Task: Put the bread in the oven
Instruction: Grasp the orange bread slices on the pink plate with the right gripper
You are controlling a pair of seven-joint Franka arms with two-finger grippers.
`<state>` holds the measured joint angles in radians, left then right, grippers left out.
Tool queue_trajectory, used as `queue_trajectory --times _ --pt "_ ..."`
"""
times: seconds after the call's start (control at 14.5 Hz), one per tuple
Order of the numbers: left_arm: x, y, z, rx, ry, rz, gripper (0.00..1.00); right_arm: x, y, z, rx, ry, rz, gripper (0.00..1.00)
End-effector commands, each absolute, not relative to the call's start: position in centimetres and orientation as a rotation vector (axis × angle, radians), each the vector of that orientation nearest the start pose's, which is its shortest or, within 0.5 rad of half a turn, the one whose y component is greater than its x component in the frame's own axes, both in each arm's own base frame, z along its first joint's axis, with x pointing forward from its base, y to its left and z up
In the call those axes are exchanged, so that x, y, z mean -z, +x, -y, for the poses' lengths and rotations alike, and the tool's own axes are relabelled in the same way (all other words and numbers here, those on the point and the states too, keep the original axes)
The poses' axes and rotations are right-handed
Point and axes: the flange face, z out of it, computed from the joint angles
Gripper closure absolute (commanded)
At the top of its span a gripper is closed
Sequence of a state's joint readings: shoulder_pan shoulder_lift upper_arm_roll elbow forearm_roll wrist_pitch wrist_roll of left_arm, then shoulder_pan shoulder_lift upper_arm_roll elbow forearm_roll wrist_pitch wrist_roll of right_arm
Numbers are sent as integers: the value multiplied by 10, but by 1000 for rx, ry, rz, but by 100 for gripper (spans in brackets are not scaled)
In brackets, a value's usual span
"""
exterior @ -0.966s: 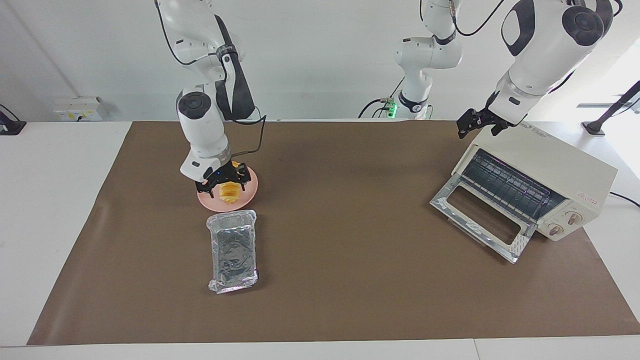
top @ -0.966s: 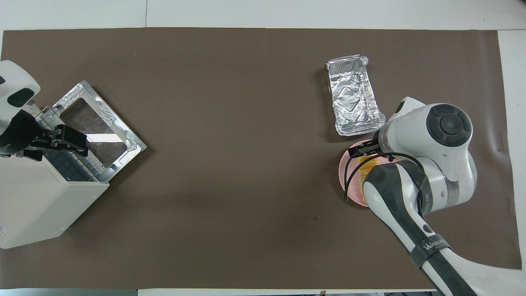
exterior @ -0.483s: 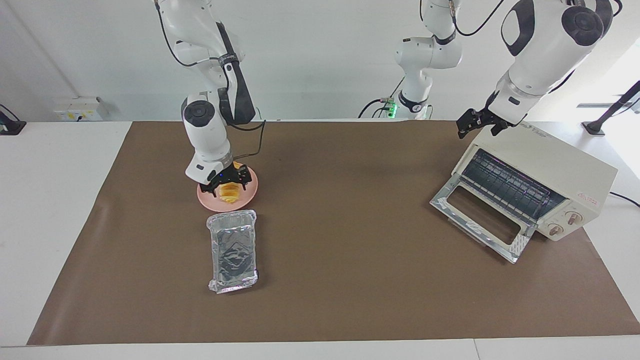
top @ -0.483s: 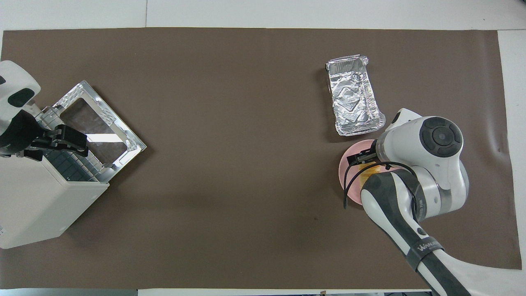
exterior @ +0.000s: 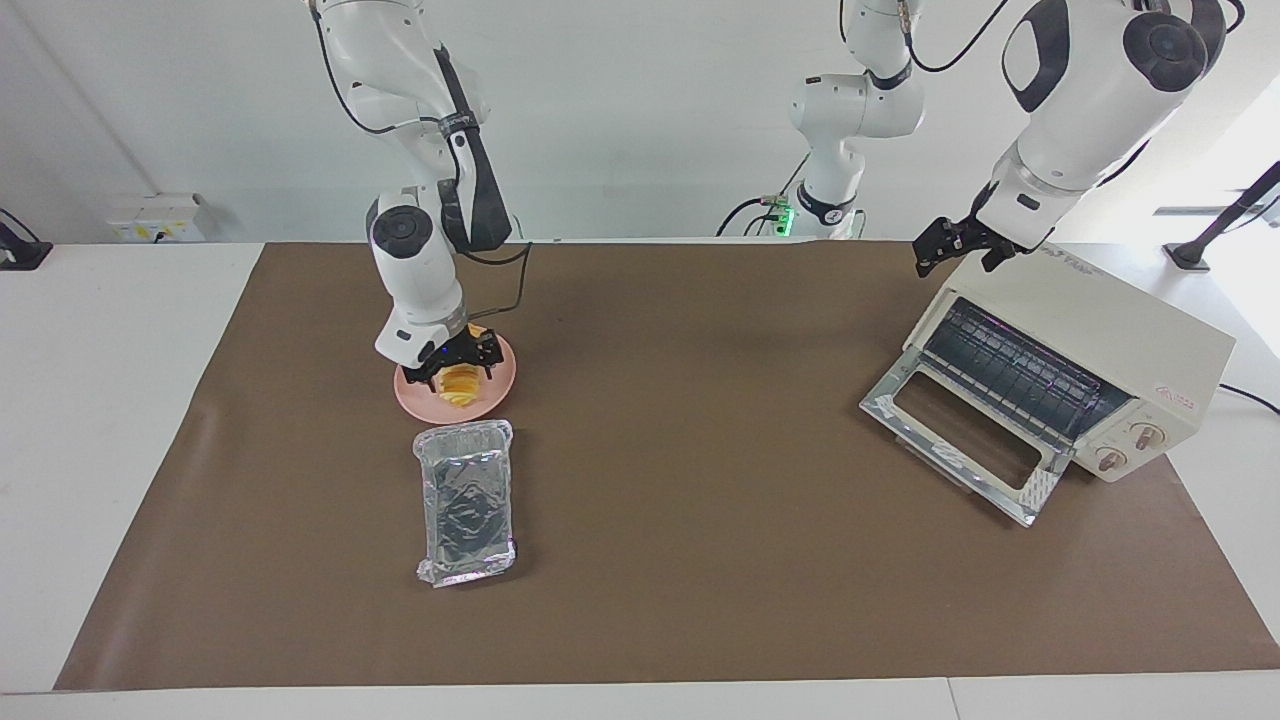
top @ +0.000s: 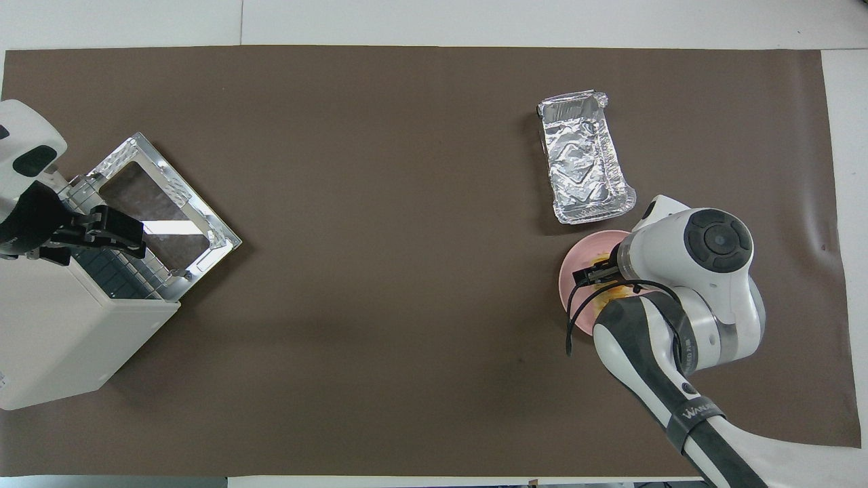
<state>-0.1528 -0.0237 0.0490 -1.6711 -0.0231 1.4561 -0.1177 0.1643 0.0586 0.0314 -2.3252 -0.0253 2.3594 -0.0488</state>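
The golden ridged bread (exterior: 460, 385) lies on a round pink plate (exterior: 503, 384) toward the right arm's end of the table. My right gripper (exterior: 456, 366) is down over the plate, open, with one finger on each side of the bread. In the overhead view the wrist hides most of the bread (top: 601, 257) and of the right gripper (top: 595, 274). The cream-white oven (exterior: 1100, 330) stands at the left arm's end, its glass door (exterior: 960, 440) dropped open and the rack visible. My left gripper (exterior: 955, 245) waits open above the oven's top edge.
A crinkled silver foil tray (exterior: 465, 500) lies just beside the plate, farther from the robots. In the overhead view it (top: 583, 163) sits just clear of the plate's (top: 575, 271) rim. A brown mat (exterior: 700, 560) covers the table.
The right arm's wrist has shifted slightly and the gripper has settled lower around the bread, its fingers drawing in a little. The left arm has not moved.
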Motion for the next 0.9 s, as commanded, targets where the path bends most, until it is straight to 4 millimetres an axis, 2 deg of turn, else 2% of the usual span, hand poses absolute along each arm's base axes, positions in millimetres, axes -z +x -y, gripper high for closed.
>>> queue_trajectory --times 0.0,0.07,0.28,0.55,0.62,0.83 --pt "-586 520 54 -293 -3118 14 0 -316 492 -98 -6 -3127 398 81" --pt "-586 520 54 -293 -3118 14 0 -316 492 -98 -8 -3127 398 100" --pt "-586 520 54 -293 -3118 14 0 -318 492 -109 -6 -3123 431 100" --pt "-586 520 54 -290 -3118 11 0 -327 500 -111 4 -3120 452 100" --pt "-586 520 55 -288 -3118 9 0 -333 505 -111 -8 -3120 454 100" --pt "-586 520 53 -290 -3118 11 0 -374 533 -114 -78 -3124 447 100"
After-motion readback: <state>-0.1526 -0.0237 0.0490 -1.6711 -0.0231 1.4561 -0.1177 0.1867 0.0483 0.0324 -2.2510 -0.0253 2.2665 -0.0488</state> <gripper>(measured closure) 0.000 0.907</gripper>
